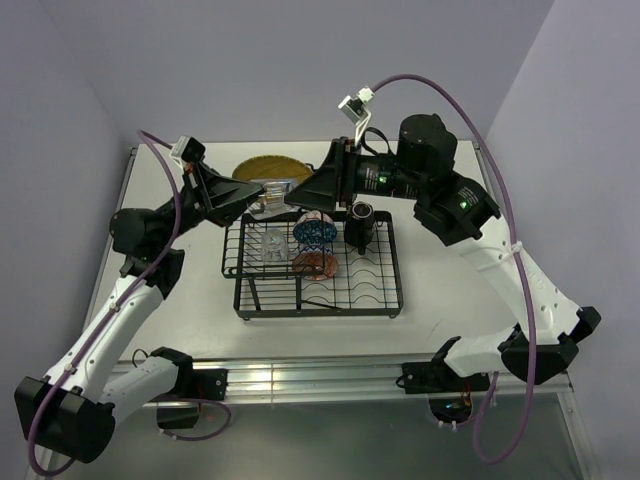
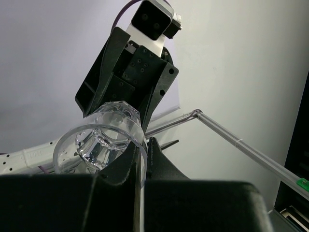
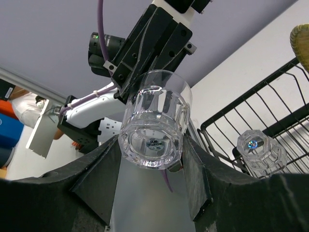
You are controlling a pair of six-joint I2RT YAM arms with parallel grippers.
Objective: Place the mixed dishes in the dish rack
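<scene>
Dish rack (image 1: 320, 313), black wire, stands at the middle of the tabletop (image 1: 440, 290), between the two arms. On the left, the left fingers (image 2: 128, 166) are clenched on the wall of one clear glass cup (image 2: 99, 142), holding it in the air over the rack's rear left corner with its mouth towards the left wrist camera. A round yellow plate (image 1: 262, 166) lies on the tabletop behind that corner. Inside the rack, a second glass cup (image 1: 272, 243) sits in the left rear section. Just to its right are a blue patterned bowl (image 1: 315, 233) and, nearer the arm bases, an orange-red patterned bowl (image 1: 317, 264). A black mug (image 1: 360, 222) stands to the right of the bowls, at the rear. From the right, the right fingers (image 3: 101, 179) stand spread on either side of the held cup's base. The frames do not show whether they press against the glass.
</scene>
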